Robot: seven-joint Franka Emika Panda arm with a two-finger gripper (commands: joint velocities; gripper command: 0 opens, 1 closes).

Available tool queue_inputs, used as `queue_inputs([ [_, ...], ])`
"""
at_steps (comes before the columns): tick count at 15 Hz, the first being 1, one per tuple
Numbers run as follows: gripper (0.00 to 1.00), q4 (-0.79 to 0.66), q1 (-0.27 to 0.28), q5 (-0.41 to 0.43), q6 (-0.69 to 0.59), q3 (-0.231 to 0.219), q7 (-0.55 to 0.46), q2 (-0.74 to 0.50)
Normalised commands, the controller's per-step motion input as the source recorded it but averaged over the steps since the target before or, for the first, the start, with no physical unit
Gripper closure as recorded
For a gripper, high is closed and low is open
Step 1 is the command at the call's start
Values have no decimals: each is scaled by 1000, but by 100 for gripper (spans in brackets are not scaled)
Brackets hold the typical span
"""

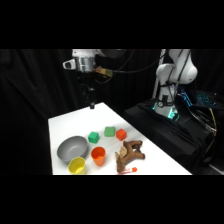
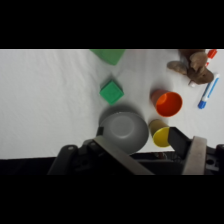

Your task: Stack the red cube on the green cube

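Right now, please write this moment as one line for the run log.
phase: before approach | gripper: above table's far end, holding nothing | red cube: on table, beside paler green cube | green cube: near grey bowl, top bare

We see a small emerald-green cube (image 1: 93, 137), a paler green cube (image 1: 110, 131) and a small orange-red cube (image 1: 121, 134) in a row on the white table (image 1: 70, 122). In front sit a grey bowl (image 1: 72, 148), yellow cup (image 1: 77, 165) and orange cup (image 1: 98, 155).
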Motion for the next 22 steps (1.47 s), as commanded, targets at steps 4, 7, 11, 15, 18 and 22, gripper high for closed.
queue_inputs([
  [4,0,-45,-24,22,10,28,-34,-39],
  [7,0,-179,-20,24,74,32,-47,-156],
  [11,0,-365,-14,41,161,36,-84,-299],
  [15,0,-422,-5,48,252,27,-101,-300],
  [18,0,-408,8,40,317,27,-108,-237],
  [22,0,-399,21,0,345,33,-105,-193],
])
